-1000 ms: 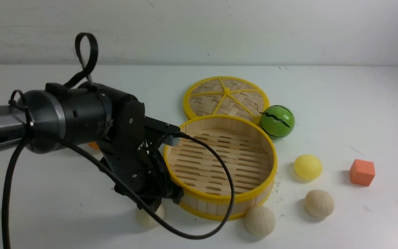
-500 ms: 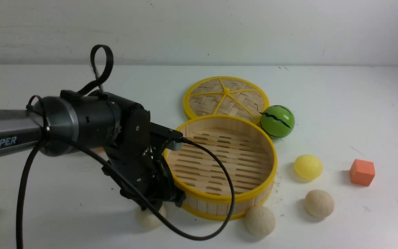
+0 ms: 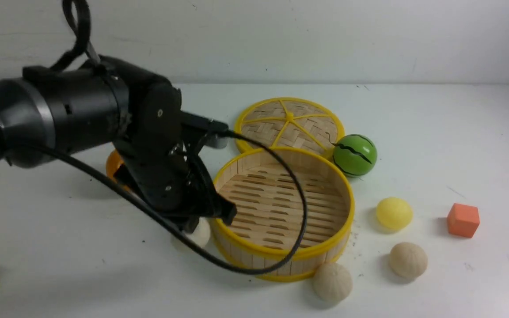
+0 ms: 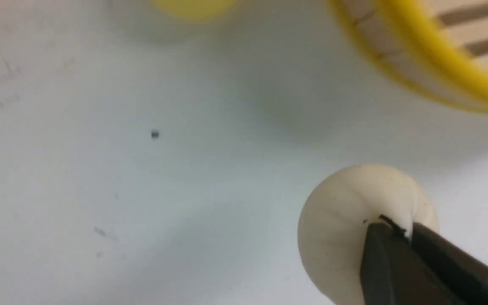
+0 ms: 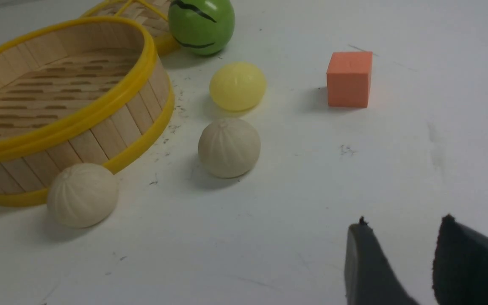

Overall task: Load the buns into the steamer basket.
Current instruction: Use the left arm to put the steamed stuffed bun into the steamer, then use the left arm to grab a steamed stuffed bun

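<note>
My left gripper (image 4: pixel 400 231) is shut on a cream pleated bun (image 4: pixel 354 220), pinching its soft top. It holds this bun (image 3: pixel 198 234) just above the table, beside the near-left wall of the steamer basket (image 3: pixel 347 207). The round bamboo basket with yellow rims (image 5: pixel 79 114) has nothing on its slatted floor. Two more pleated buns (image 3: pixel 332 282) (image 3: pixel 408 259) lie on the table near its front right. A smooth pale yellow bun (image 3: pixel 393 213) lies to its right. My right gripper (image 5: pixel 403 224) stands open over bare table, apart from the buns (image 5: pixel 228 147).
The woven lid (image 3: pixel 290 123) lies flat behind the basket, with a green striped ball (image 3: pixel 354 155) touching it. An orange cube (image 3: pixel 463 220) sits at the far right. An orange fruit (image 3: pixel 112 165) peeks out behind my left arm. A blurred yellow round thing (image 4: pixel 193 4) lies beyond the held bun.
My left gripper has closed on the pleated bun and risen with it, lifting it off the table next to the basket. The other buns have not moved.
</note>
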{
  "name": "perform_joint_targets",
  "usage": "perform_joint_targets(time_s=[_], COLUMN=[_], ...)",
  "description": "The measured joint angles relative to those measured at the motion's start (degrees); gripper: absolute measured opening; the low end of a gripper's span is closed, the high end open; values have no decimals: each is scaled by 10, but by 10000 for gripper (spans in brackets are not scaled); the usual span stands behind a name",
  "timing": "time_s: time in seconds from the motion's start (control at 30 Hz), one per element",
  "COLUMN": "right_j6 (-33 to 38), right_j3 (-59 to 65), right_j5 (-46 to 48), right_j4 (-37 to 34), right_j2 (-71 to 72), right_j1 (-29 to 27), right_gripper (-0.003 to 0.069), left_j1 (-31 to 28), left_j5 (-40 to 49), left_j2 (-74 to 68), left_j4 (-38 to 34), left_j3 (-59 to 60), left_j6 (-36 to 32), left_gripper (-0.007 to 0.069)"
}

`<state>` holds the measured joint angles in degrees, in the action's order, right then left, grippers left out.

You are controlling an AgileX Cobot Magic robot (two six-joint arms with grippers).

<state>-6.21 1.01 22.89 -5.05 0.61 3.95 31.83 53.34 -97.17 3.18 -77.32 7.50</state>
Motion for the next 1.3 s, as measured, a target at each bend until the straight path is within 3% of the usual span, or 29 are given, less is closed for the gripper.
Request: perform_joint_targets(time_s=[0.17, 0.43, 0.6, 0.63, 0.77, 0.87, 1.07, 1.3], right_j6=[0, 0, 0, 0, 0, 0, 0, 0], right_j3=[0, 0, 0, 0, 0, 0, 0, 0], right_j5=[0, 0, 0, 0, 0, 0, 0, 0], right_j4=[0, 0, 0, 0, 0, 0, 0, 0], right_j2=[0, 0, 0, 0, 0, 0, 0, 0], right_j1=[0, 0, 0, 0, 0, 0, 0, 0], right_gripper=[241, 241, 241, 241, 241, 241, 241, 241], left_j1=[42, 44, 43, 43, 43, 41, -19, -96], left_j5=[-9, 19, 47, 51, 70, 92, 161, 116], left_j2=[-34, -174, -215, -216, -198, -164, -126, -170], left_j4=[-15, 0, 10, 11, 12, 19, 21, -5], left_j3=[-100, -193, -220, -223, -239, -249, -249, -221], left_j6=[-15, -17, -17, -17, -13, -12, -4, -5], left_gripper=[-13, 8, 137, 219, 378, 431, 378, 284])
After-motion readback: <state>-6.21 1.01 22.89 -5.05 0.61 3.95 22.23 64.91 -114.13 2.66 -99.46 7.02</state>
